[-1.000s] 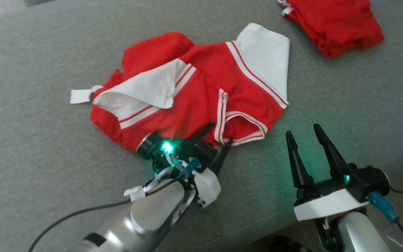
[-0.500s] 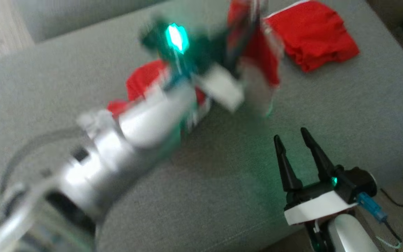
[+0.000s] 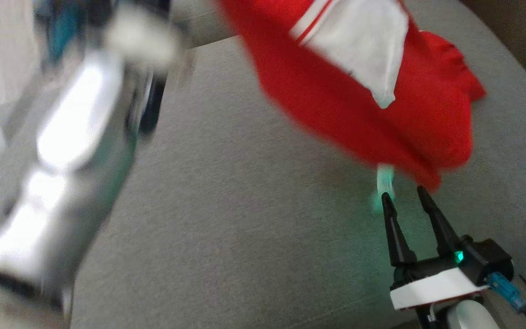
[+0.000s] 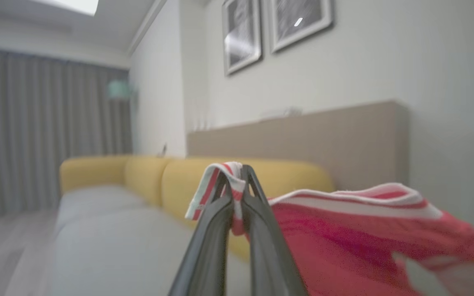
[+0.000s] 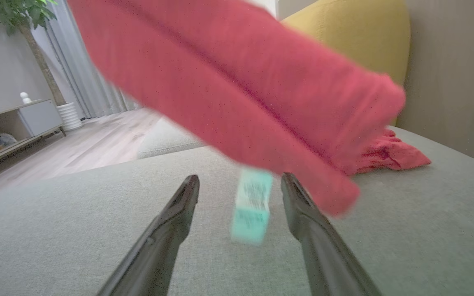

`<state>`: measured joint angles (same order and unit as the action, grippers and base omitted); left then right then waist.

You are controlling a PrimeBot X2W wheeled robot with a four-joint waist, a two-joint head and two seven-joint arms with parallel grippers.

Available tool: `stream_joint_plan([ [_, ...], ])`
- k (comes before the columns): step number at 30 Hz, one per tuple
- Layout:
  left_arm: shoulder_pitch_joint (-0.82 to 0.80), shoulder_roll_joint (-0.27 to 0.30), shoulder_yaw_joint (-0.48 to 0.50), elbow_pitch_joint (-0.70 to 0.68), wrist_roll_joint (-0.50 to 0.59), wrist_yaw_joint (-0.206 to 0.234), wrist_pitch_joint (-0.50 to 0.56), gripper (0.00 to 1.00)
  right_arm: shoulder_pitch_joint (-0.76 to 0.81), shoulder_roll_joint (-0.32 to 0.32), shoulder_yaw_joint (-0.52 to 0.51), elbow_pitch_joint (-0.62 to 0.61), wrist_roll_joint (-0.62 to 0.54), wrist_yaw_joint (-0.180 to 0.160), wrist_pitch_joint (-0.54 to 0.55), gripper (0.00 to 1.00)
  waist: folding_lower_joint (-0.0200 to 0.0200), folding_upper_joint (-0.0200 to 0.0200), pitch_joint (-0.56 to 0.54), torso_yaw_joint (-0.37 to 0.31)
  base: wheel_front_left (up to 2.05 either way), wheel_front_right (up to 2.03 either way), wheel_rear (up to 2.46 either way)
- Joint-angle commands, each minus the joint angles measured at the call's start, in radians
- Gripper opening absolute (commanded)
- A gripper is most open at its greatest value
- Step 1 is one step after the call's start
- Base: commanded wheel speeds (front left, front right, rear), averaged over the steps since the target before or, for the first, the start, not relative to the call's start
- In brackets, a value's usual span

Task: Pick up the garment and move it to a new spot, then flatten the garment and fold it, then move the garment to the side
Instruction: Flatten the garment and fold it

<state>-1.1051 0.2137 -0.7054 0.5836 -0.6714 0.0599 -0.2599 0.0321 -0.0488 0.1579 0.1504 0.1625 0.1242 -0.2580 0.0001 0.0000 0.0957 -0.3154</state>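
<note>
The garment (image 3: 336,105), red with white panels and striped trim, hangs in the air above the grey cushion (image 3: 244,214). In the left wrist view my left gripper (image 4: 237,176) is shut on its striped hem (image 4: 212,185), and the rest of the cloth (image 4: 344,242) trails off to the right. My left forearm (image 3: 76,132) is a blurred streak at the left of the head view. My right gripper (image 3: 404,194) stands open low at the right, just under the cloth's lowest corner. From the right wrist, a pale tag (image 5: 253,205) dangles from the garment (image 5: 241,82) between the open fingers (image 5: 179,209).
A second red cloth pile (image 5: 385,154) lies on the cushion at the far right, partly behind the hanging garment. Yellow backrests (image 4: 286,176) and a wall stand beyond. The cushion's front edge runs near my right wrist (image 3: 436,283); wooden floor (image 5: 89,144) lies off to one side.
My left gripper shut on the garment's hem and swung it up off the cushion. The head camera has shifted. My right gripper stayed open and kept its place.
</note>
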Motion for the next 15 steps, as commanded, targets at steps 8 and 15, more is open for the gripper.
stream_joint_plan([
  [8, 0.414, 0.133, 0.126, 0.035, 0.003, -0.083, -0.002, 0.96, -0.051, -0.002, 0.013, -0.035, 0.003, 0.007, -0.004, 1.00, -0.0001, 0.0000, 0.075, 0.093, 0.00, 0.00, 0.00],
  [15, 0.510, 0.167, 0.288, -0.042, 0.190, 0.016, -0.002, 1.00, -0.051, -0.002, 0.014, -0.032, 0.004, 0.007, -0.004, 1.00, -0.0001, 0.0000, 0.072, 0.103, 0.00, 0.00, 0.00],
])
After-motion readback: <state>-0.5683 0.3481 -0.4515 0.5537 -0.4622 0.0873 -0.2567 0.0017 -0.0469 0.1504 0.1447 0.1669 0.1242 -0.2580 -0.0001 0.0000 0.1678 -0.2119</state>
